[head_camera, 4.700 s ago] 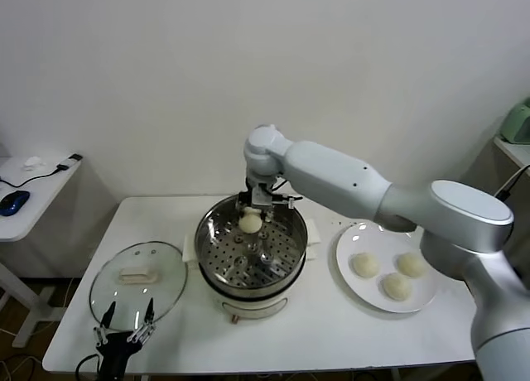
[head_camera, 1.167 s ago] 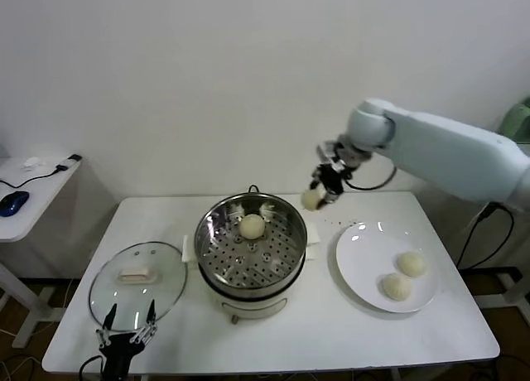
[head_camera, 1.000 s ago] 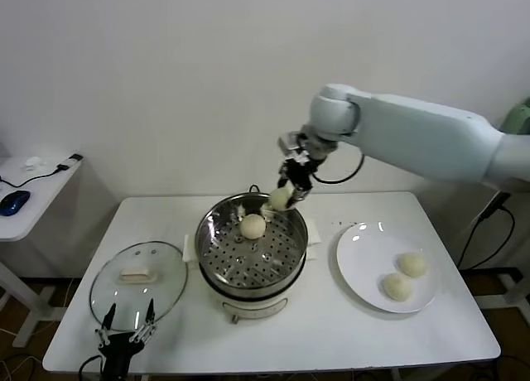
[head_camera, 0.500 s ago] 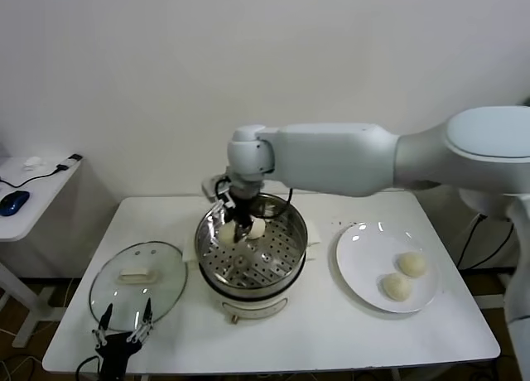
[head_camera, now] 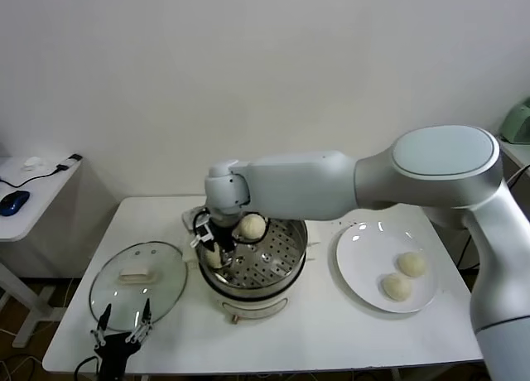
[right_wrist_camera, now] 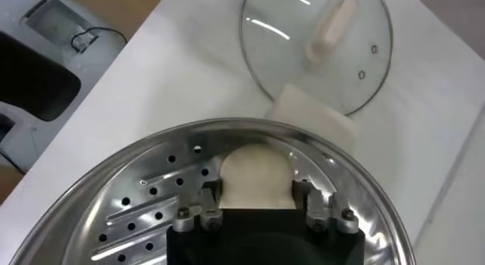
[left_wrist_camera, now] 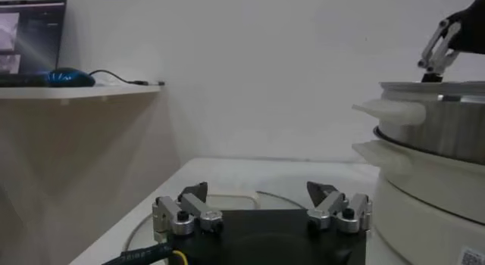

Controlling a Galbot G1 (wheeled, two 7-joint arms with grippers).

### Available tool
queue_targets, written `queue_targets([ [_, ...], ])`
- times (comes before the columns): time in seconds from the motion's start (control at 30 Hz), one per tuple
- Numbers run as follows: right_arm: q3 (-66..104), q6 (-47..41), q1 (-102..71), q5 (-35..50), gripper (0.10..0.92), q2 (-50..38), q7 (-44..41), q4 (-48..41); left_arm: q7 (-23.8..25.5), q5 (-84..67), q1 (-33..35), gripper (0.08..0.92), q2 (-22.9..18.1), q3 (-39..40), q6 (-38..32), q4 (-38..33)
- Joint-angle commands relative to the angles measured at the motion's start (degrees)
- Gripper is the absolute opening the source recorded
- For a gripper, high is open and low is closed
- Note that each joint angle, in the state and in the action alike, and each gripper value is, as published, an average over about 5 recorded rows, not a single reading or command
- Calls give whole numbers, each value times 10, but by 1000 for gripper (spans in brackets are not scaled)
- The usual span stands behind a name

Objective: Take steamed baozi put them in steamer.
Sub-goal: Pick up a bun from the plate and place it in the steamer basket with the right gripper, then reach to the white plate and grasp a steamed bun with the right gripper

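Office-like lab: plain white wall, white table (head_camera: 348, 331), side desk (head_camera: 37, 186) with computer mouse (head_camera: 13, 202).

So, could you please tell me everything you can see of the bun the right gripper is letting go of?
The bun is a smooth, cream-white, domed piece of dough, matte and unbroken. The right gripper is letting go of it, its fingers opening at its sides. It sits low inside the steamer, over the perforated steel tray at the side nearest the glass lid; whether it already touches the tray cannot be told. It is apart from the other bun, which lies farther back in the steamer.
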Motion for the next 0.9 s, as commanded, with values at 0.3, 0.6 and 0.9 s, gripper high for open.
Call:
queue_targets([
  [0.3,36,47,99,-44,822,-272,-97,140,0,5,-3,823,-1,10,3,1],
  [0.6,35,132,111,-138,823,-529,-241,126,0,5,-2,823,1,14,5,1],
  [0.9,138,150,-119,-251,823,-628,-220,113,0,6,2,823,0,16,8,0],
])
